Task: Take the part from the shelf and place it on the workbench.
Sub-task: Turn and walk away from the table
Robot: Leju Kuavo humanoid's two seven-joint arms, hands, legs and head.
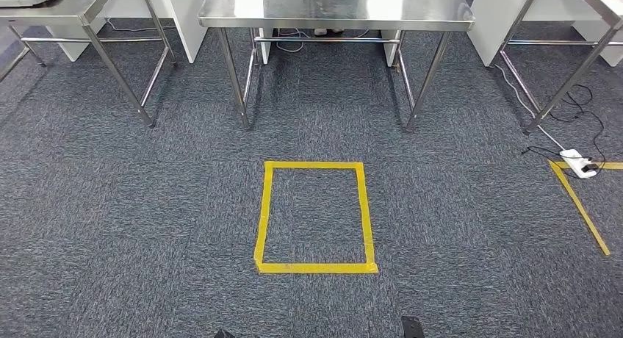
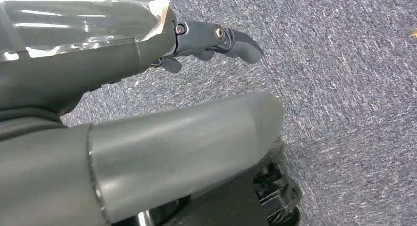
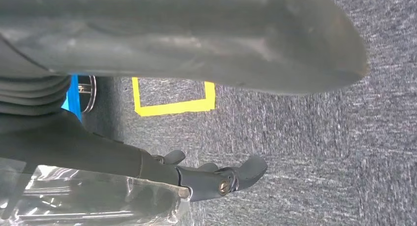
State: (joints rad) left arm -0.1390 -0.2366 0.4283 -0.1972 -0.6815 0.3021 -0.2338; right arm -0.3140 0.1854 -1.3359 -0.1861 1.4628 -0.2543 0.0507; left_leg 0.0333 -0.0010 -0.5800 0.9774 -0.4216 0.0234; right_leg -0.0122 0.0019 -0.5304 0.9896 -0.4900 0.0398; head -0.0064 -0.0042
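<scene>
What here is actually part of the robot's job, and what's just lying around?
Job:
- left robot hand, empty
- right robot hand, empty
- middle steel table, possibly the workbench

Lying about:
- yellow tape square on the carpet
- white power strip
- side table

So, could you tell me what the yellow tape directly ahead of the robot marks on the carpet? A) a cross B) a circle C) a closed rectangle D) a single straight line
C: the yellow tape forms a closed four-sided rectangle on the grey carpet, in front of the steel table.
</scene>
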